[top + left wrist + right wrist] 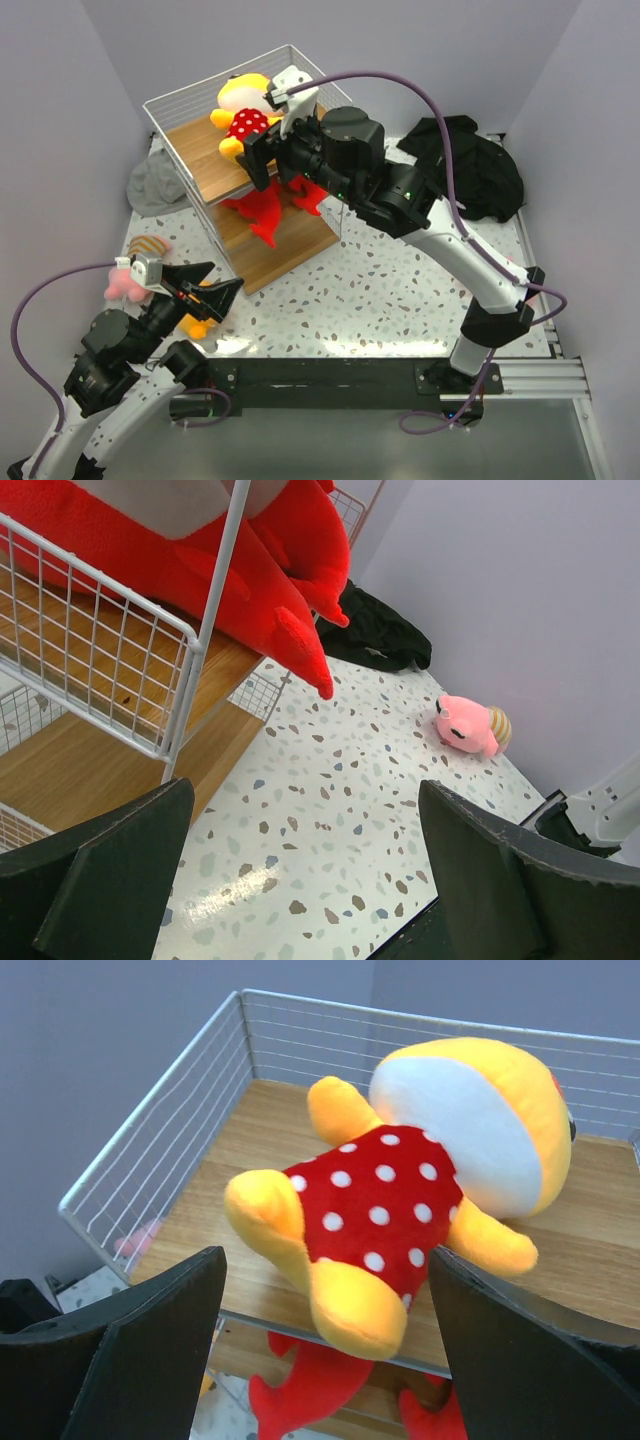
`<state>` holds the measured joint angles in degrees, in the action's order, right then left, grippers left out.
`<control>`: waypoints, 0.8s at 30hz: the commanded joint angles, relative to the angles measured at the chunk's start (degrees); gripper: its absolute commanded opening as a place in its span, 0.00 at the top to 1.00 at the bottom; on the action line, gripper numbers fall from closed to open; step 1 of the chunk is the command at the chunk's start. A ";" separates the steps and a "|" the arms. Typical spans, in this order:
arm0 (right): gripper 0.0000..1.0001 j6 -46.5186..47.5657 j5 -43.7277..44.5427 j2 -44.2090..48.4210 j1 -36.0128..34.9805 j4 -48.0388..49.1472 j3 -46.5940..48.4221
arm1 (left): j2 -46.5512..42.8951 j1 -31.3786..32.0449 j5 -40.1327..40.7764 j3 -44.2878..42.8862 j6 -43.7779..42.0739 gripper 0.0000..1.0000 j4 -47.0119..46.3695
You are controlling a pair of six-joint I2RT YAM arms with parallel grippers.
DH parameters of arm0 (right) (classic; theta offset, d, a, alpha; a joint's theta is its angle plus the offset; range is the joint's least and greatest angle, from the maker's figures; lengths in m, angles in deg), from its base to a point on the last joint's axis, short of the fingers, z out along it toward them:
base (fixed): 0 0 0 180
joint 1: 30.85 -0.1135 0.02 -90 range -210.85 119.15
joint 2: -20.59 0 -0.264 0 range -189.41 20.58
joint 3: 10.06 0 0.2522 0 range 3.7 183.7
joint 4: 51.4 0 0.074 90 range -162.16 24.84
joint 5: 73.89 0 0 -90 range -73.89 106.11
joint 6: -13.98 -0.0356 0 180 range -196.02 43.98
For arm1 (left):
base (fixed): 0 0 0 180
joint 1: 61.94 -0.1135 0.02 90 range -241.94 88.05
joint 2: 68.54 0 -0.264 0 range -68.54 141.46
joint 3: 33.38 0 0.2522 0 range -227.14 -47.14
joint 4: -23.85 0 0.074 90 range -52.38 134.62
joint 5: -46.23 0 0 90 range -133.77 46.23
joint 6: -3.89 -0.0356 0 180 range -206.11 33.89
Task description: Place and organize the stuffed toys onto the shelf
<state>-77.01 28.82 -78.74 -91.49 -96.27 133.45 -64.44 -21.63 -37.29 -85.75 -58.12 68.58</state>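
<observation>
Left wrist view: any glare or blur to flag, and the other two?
Left wrist: a glare patch on the table near its fingers, otherwise sharp. Top external: similar sheen at the table's near edge. Right wrist: yellow doll evenly lit, crisp.

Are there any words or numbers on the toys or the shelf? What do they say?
None: no word, number or sign can be read in any view.
The doll has only white dots on its red outfit.
The sharks, the pink toy and the shelf carry no writing that shows.
</observation>
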 commanded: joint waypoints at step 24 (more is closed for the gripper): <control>0.81 15.58 1.19 12.93 -4.13 18.90 -21.65 | 0.30 0.29 0.55 0.11 0.49 0.00 -1.43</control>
<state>-66.33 38.05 -70.74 -95.40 -83.66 113.95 -64.44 -21.63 -37.29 -85.75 -58.12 68.58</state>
